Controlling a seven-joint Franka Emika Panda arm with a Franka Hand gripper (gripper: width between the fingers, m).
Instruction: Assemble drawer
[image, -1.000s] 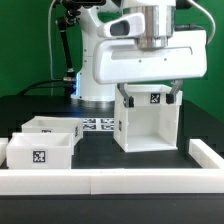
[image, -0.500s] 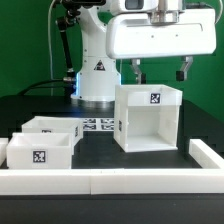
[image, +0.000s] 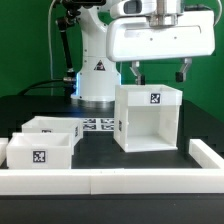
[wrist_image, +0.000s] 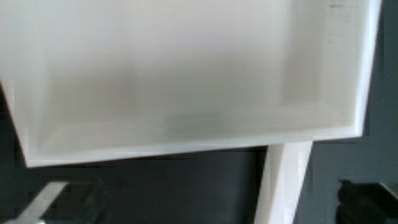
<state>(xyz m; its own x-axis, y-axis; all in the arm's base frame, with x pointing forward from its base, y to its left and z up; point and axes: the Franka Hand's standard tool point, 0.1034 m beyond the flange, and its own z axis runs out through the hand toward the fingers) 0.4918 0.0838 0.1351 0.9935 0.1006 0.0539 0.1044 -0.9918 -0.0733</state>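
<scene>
Black tabletop bears the tag-marked housing; tool hovers above, fingers spread.

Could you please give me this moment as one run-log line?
gripper: open, empty, above housing | housing: upright on table | trays: both outside housing

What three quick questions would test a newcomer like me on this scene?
1. True or false: the claw is clamped on the housing.
2. How many small trays stand to the exterior view's left of the housing? A) one B) two C) three
3. Fill in: in the exterior view, the housing's open side faces ___ the camera.
Key: 1. False; the claw hangs open above the housing, apart from it. 2. B: the front tray and the back tray. 3. toward.
</scene>
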